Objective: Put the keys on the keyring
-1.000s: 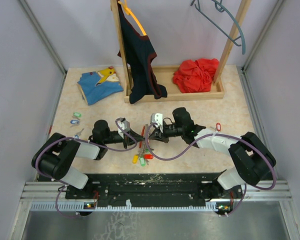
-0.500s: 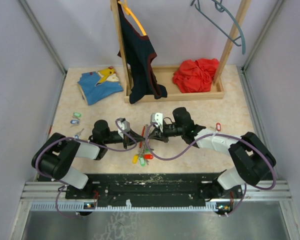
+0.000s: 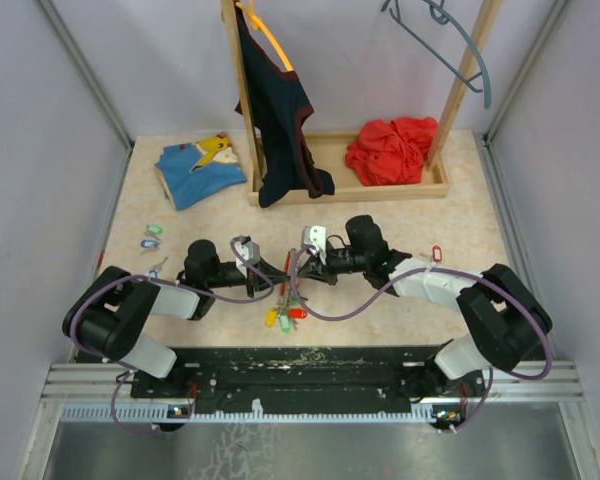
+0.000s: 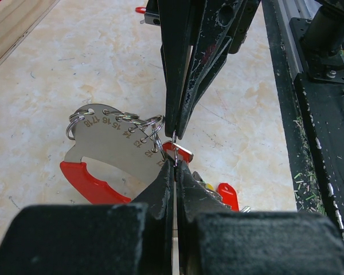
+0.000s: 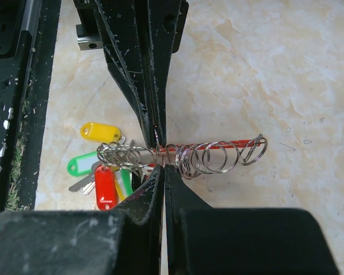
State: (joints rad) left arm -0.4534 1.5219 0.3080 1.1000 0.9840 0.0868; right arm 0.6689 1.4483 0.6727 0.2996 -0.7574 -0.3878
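Nothing has moved since the earlier frames: arms, keyring and keys all lie as they did a second ago. Reading: a held pose, not a step, so the task is no further along.

- Left pincer: closed to a sliver. Its tip is at one ring of the keyring.
- Right pincer: closed likewise, nose to nose with the left one at the same spot. Whether either truly grips the wire cannot be told.
- Keyring: numbered steel plate with a red grip and a row of split rings along its edge. It sits by the middle of the tabletop's near edge, between the two pincers.
- Keys, bunched: yellow, green and red tags, crowded at the end of the ring row that lies toward the near edge. They appear already threaded, though the wire is too fine to be certain.
- Loose keys: green and blue tags near the left edge, well apart from the keyring. One red tag lies toward the right edge.

Judgement: work is partly done. The step in hand looks like prising a ring open. With both pincers occupied at the ring, the loose keys cannot be fetched until one lets go.
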